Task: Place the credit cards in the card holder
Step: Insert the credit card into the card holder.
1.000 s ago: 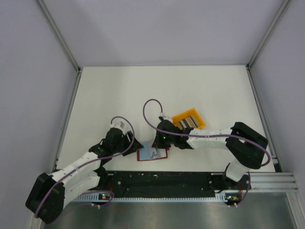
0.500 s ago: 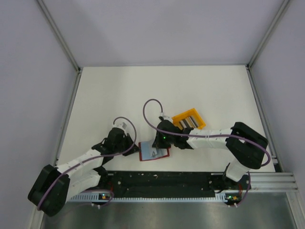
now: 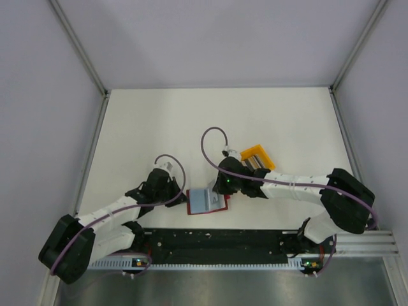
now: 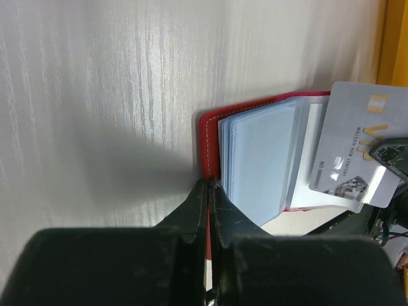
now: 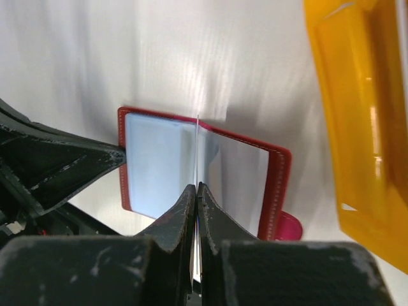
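My left gripper (image 4: 209,188) is clamped shut on the card holder (image 3: 205,202), its two fingertips pinching the red cover at the holder's left edge. A sliver of red shows between the jaws in the left wrist view. My right gripper (image 5: 196,191) is closed tight on a silver credit card (image 4: 357,150), gripping it by the end that points away from the holder's left edge.

The card holder lies open on the white counter (image 3: 191,127), with its dark red cover underneath and its stack of clear sleeves (image 4: 261,159) facing up. The sleeves over the holder's left half look pale blue. The sleeve over its right half is clearer and catches the light. A small red snap tab (image 5: 287,226) sticks out from the holder's right edge.

From my right wrist the silver credit card shows edge-on as a thin line above the holder's middle fold, between the two halves. From my left wrist it shows its printed face and a gold chip, tilted over the holder's right half with one corner overlapping the sleeves. I cannot tell whether its leading edge sits inside a pocket or only rests on the sleeves.

Beyond the holder's right side, apart from it, is a yellow plastic bin (image 3: 258,157) with more cards (image 3: 253,162) standing in it.
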Available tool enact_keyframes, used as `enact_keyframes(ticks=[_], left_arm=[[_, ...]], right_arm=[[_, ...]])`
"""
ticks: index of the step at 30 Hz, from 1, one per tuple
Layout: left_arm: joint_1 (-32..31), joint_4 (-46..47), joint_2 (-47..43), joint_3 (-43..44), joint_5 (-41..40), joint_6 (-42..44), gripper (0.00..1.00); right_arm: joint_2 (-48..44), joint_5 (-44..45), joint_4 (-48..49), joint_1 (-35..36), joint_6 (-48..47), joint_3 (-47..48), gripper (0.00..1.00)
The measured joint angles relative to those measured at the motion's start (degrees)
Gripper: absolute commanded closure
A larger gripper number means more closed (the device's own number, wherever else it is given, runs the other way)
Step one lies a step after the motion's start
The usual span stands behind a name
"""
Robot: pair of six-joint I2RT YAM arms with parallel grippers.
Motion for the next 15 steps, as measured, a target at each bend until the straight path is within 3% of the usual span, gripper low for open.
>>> enact_keyframes(ticks=[7, 15], left_arm=[[-0.02, -0.22, -0.02, 0.15, -0.04, 0.83, 1.00], [-0.02, -0.24, -0.02, 0.17, -0.20, 0.87, 1.00]], right_arm=[[-1.77, 0.13, 0.31, -0.94, -0.28, -3.89, 1.00], [-1.92, -3.63, 11.10, -0.94, 2.43, -9.68, 1.00]])
